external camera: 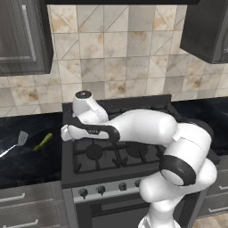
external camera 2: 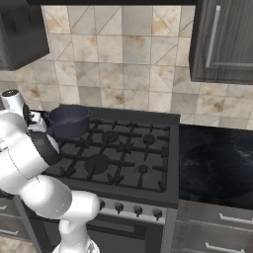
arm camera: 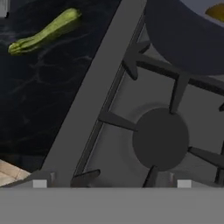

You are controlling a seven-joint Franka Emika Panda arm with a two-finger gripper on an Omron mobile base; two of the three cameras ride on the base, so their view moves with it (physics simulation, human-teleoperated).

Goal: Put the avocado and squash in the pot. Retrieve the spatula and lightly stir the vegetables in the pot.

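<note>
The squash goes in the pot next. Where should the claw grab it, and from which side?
Grip the squash around its middle, from above, jaws across its narrow width. It lies flat on the dark counter left of the stove, with open room around it.

Free room: the dark counter (external camera: 26,156) left of the stove (external camera 2: 118,153) is open around the squash (external camera: 43,141) and the spatula (external camera: 20,139), which lie near each other but apart; each can be approached from above or from the side.

Obstacles: the pot (external camera 2: 69,121) occupies the rear left burner, its wall rising beside the front left burner (arm camera: 161,139). Raised grate (arm camera: 175,94) bars cover the stove top. Upper cabinets (external camera: 22,35) overhang the counter, limiting height near the wall.
</note>
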